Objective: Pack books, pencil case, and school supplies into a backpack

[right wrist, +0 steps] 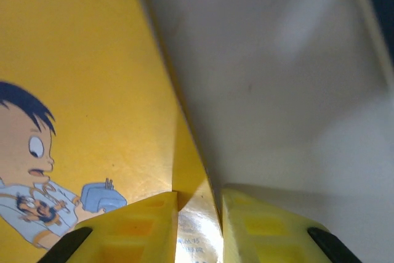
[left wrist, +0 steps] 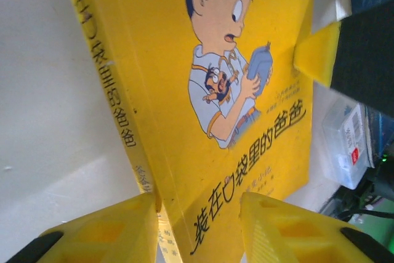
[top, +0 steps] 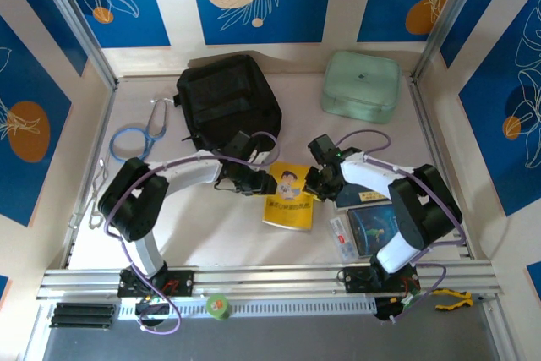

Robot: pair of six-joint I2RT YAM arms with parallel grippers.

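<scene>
Yellow book (top: 289,196): lay cover up at the middle of the worktop (top: 211,234), between the two hands, cartoon boy showing.
Left hand (top: 269,183): at the book's left edge. In the left wrist view its fingers (left wrist: 98,232) stood apart on either side of that edge, and whether they pressed it could not be told.
Right hand (top: 314,182): at the book's far right edge. In the right wrist view its fingers (right wrist: 141,226) were drawn close on the cover's edge, seemingly pinching it.
Backpack (top: 226,101): black, near the far edge, left of centre. Its contents could not be told.
Mint-green pouch (top: 361,84): far right corner, lid down.
Blue book (top: 376,227): near right, partly under the right arm.
Pencil case (top: 341,237): just beside the blue book's left edge.
Stethoscope (top: 139,133): by the left edge.
Arms: both bent inward, forearms low over the worktop, wrists meeting at the book.
</scene>
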